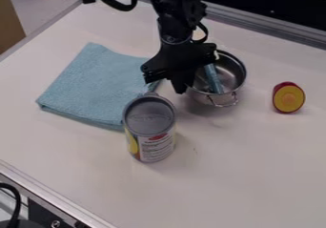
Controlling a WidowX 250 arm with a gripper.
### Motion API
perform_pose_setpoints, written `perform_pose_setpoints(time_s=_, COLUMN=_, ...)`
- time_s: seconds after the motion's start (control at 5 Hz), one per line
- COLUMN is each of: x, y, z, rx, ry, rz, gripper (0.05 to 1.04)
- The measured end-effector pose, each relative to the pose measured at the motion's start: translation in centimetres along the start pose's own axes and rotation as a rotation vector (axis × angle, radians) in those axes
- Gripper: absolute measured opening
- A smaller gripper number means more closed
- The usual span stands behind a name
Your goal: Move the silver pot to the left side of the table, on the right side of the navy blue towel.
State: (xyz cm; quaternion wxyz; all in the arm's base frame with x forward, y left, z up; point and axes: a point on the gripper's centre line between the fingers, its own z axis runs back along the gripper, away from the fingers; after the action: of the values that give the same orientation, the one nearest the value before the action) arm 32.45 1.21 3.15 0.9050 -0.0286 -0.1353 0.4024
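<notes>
Silver pot sits right of the blue towel. From the far side, the black arm hangs down, its gripper by the pot's left edge. I can't tell if it's open or closed.

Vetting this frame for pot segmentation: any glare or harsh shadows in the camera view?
Camera view: light looks diffuse; soft shadows under the silver pot and beside the can, none hard-edged. Bright reflections on the pot's metal, no strong glare on the tabletop. The black arm is dark enough to hide some surface detail.
</notes>
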Motion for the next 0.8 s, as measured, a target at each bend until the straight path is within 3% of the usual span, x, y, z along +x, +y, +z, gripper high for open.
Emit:
perform_pose_setpoints(time_s=0.4, x=0.3, y=-0.6, z=0.7, rx=0.014, ry=0.016, rz=0.001, gripper=0.370)
perform_pose_setpoints(time_s=0.6, x=0.2, y=-1.1, z=1.0, rx=0.023, ry=0.015, rz=-0.040, gripper=0.719)
perform_pose_setpoints(time_s=0.8, x=0.2, y=-1.4, z=1.8, rx=0.055, ry=0.038, rz=-0.067, gripper=0.970)
